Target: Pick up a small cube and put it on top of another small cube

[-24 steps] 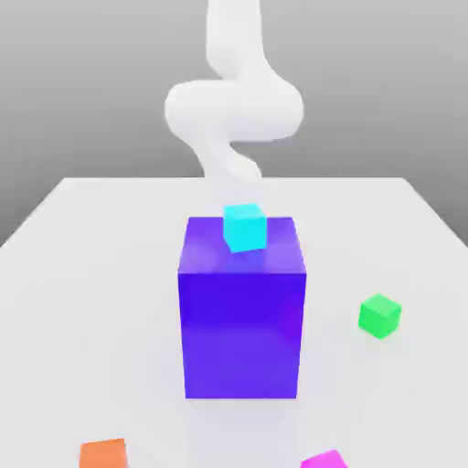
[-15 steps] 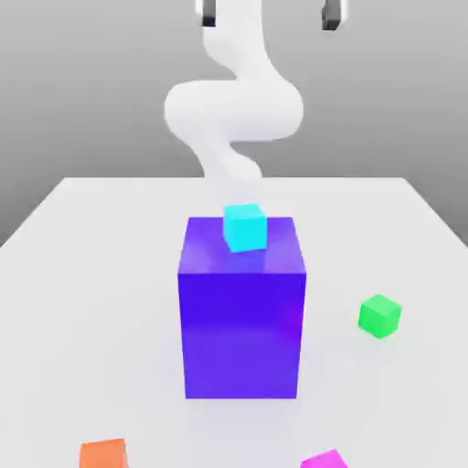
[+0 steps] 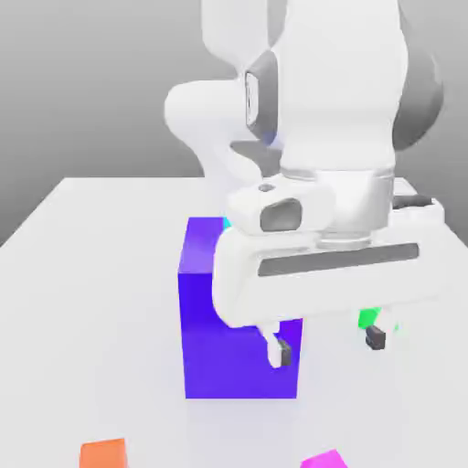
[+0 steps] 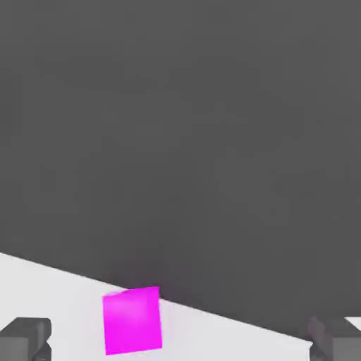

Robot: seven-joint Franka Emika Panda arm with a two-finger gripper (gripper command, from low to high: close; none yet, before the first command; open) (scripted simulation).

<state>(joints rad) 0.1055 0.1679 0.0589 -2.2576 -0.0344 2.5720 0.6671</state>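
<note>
One step is in hand, the approach: the pincer (image 3: 326,345) hangs wide open and empty above the desk (image 3: 82,274), in front of the purple block (image 3: 199,302), with the pink cube (image 4: 132,319) lying on the desk near its front edge. Next it likely needs to centre over that cube and descend. The arm hides most of the green cube (image 3: 368,318) and the block's top, while the orange cube (image 3: 102,453) is cut off.
</note>
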